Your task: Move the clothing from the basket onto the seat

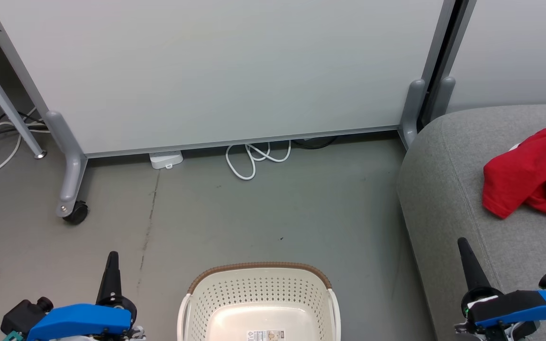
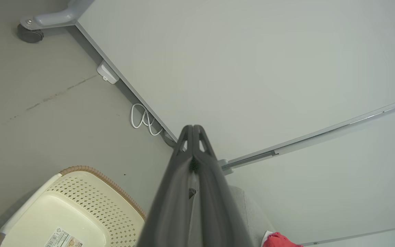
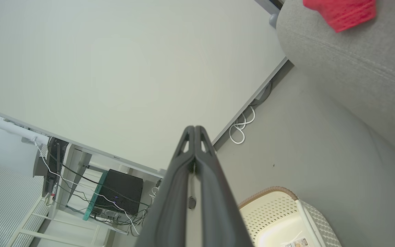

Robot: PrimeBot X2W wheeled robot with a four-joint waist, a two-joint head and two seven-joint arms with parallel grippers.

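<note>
Panel: a big pale partition panel (image 1: 216, 71) on castor feet stands across the far side of the grey floor (image 1: 277, 213).
Seat: the grey seat (image 1: 443, 199) is on the robot's right, its rounded end near the panel's foot.
Basket: the cream basket (image 1: 259, 267) stands on the floor between the two grippers, cut by the head view's bottom edge. The part of its pale bottom in view is bare, with a printed label (image 1: 266, 335) stuck on it.
Clothing: the red clothing (image 1: 529, 175) with white trim lies crumpled on the seat, well apart from the basket.
Right gripper: the right gripper (image 1: 465, 251) has its fingers pressed together on nothing. It is in front of the seat's edge, with the clothing farther off and to its right, not touching.
Left gripper: the left gripper (image 1: 112, 263) has its fingers together, holding nothing. It is over the floor left of the basket, far from the clothing.
Cable: a white cable (image 1: 254, 161) lies looped under the panel.
</note>
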